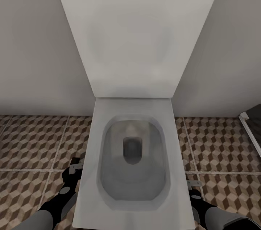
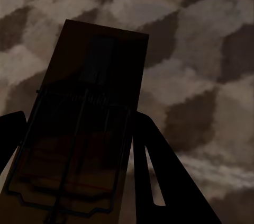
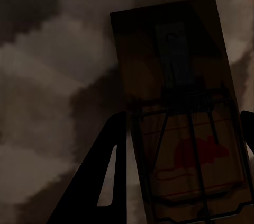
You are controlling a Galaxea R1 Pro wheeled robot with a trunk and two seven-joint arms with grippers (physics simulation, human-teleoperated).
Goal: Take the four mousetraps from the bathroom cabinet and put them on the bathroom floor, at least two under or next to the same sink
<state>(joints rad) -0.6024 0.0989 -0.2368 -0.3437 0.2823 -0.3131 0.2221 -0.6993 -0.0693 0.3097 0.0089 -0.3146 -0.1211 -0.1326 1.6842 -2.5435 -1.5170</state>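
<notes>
While I face a white toilet (image 1: pixel 132 157) on the bathroom floor (image 1: pixel 32 143), my left hand (image 2: pixel 79 144) clamps one mousetrap (image 2: pixel 79 128) and my right hand (image 3: pixel 182 150) clamps another mousetrap (image 3: pixel 185 123), both held just above the patterned tiles either side of the bowl.

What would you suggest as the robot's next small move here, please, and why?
Probably turn the base away from the white toilet to find the sink. Each gripper, left and right, appears shut on a flat brown wooden mousetrap above the cube-patterned tiled floor, and no sink appears ahead.
</notes>
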